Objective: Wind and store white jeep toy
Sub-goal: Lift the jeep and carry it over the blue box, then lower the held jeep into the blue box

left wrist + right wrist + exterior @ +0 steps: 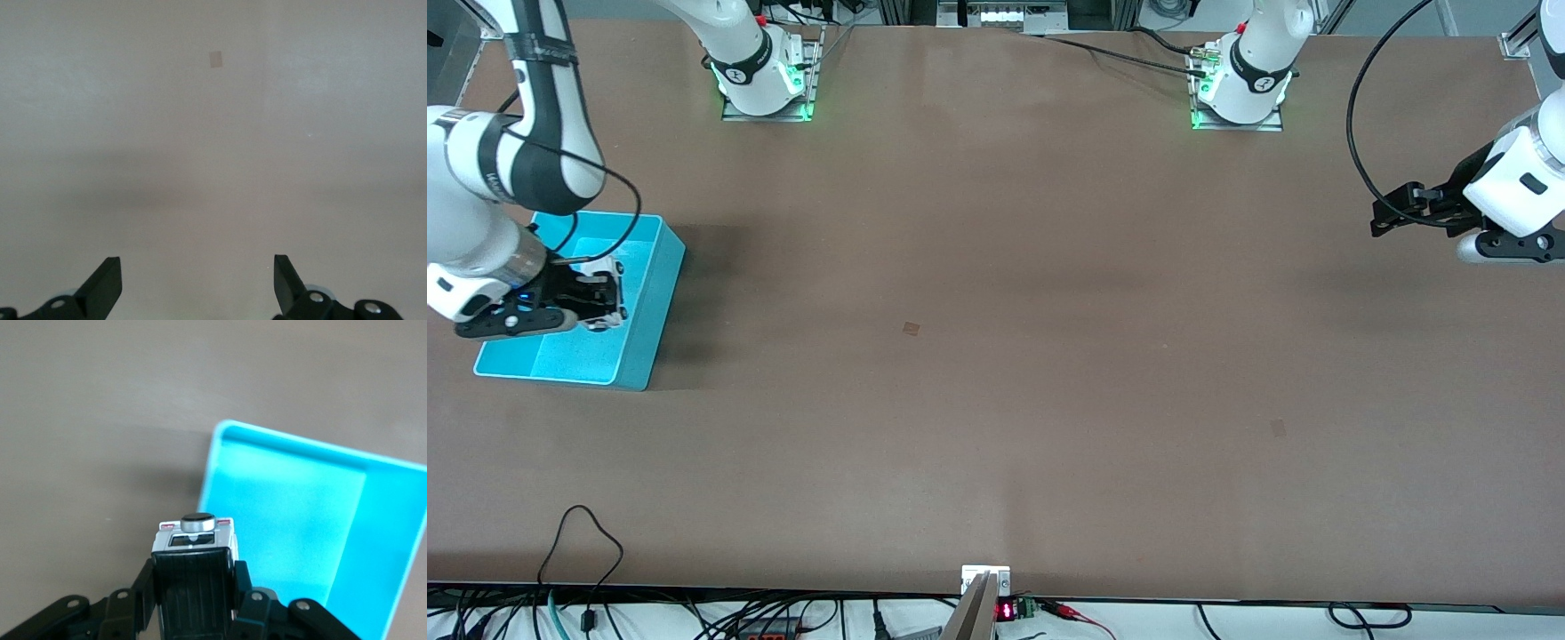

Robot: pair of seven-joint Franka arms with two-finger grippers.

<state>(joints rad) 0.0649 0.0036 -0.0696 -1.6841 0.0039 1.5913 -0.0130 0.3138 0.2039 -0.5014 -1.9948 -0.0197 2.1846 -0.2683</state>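
Observation:
The white jeep toy (193, 537) is tiny, with a black roof panel and a round silver-and-black knob at its end. My right gripper (193, 577) is shut on it, a finger on each side. In the front view the right gripper (605, 298) holds the jeep (612, 267) over the turquoise bin (645, 302), at the wall on the side toward the table's middle. The bin (293, 441) looks empty inside. My left gripper (1383, 218) waits in the air over the left arm's end of the table. It (197, 267) stands open, with only bare table under it.
The brown table (1049, 267) carries a small tape patch (911, 328) near its middle and another (1278, 428) nearer the front camera. Cables run along the front edge (587, 533). The arms' bases (765, 80) stand along the back.

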